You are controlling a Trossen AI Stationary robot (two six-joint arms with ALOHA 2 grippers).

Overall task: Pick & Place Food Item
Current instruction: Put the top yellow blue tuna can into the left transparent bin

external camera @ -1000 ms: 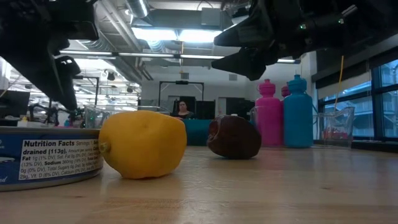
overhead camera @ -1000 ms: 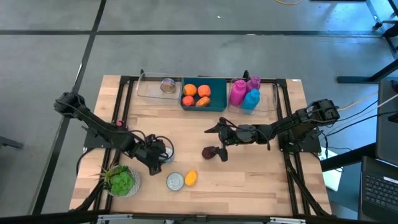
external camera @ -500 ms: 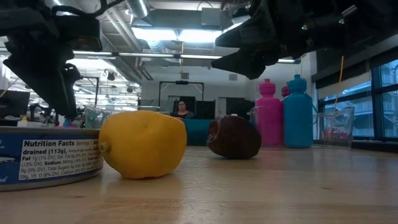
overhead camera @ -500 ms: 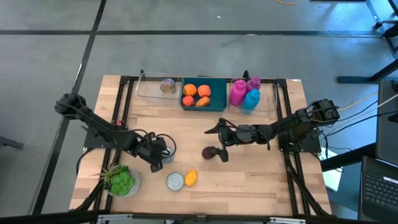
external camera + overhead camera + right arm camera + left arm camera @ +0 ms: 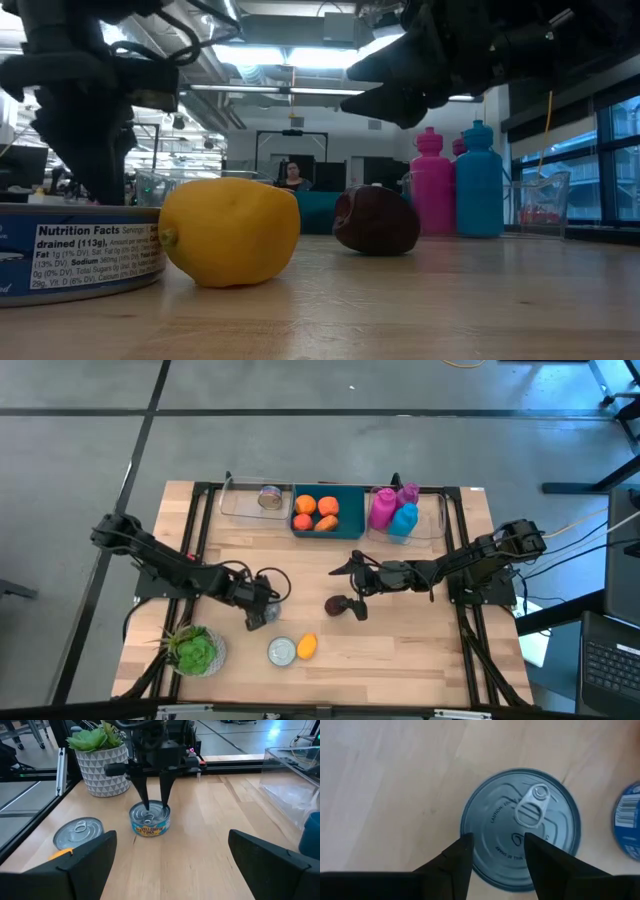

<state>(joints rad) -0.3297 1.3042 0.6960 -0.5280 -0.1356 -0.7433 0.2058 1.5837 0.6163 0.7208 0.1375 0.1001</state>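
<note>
While your left claw (image 5: 153, 802) hangs straight down over the tuna can (image 5: 150, 819), its two fingers (image 5: 457, 865) reach onto the can's lid, both to one side of the pull tab; they are part closed, and you cannot tell whether they grip anything. That can stands on the worktop (image 5: 400, 650) near the potted plant (image 5: 194, 650). A second, lying can (image 5: 282, 651) and a yellow-orange fruit (image 5: 307, 646) sit just beside each other, close to the front edge. Your right claw (image 5: 352, 588) is spread wide and holds nothing; it hovers above the dark round food item (image 5: 338, 604), which rests near the middle of the worktop. Along the far edge you have a clear bin with a can (image 5: 268, 497), a teal bin (image 5: 348, 518) with orange fruit (image 5: 317, 512), and a clear bin with pink and blue bottles (image 5: 392, 510).
</note>
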